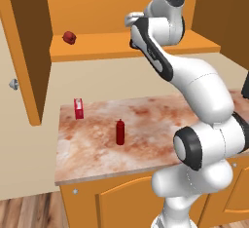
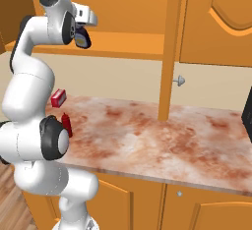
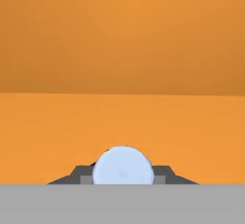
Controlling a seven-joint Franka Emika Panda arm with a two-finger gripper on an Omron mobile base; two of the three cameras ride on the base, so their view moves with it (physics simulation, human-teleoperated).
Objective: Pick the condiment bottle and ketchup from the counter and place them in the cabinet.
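Reaching up into the cabinet [image 1: 121, 47], the hand [image 3: 123, 174] sits over the shelf with its fingers closed either side of a pale round cap, the condiment bottle [image 3: 123, 166] gripped between them. Down on the surface [image 1: 146, 129], the ketchup [image 1: 120, 132] stands upright, near a small red-and-white carton [image 1: 78, 108].

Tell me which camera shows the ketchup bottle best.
The left base view: the ketchup stands upright in full view on the counter, in front of the small red-and-white carton. In the right base view the arm covers a little of it, leaving most in view. The hand view faces orange cabinet wood.
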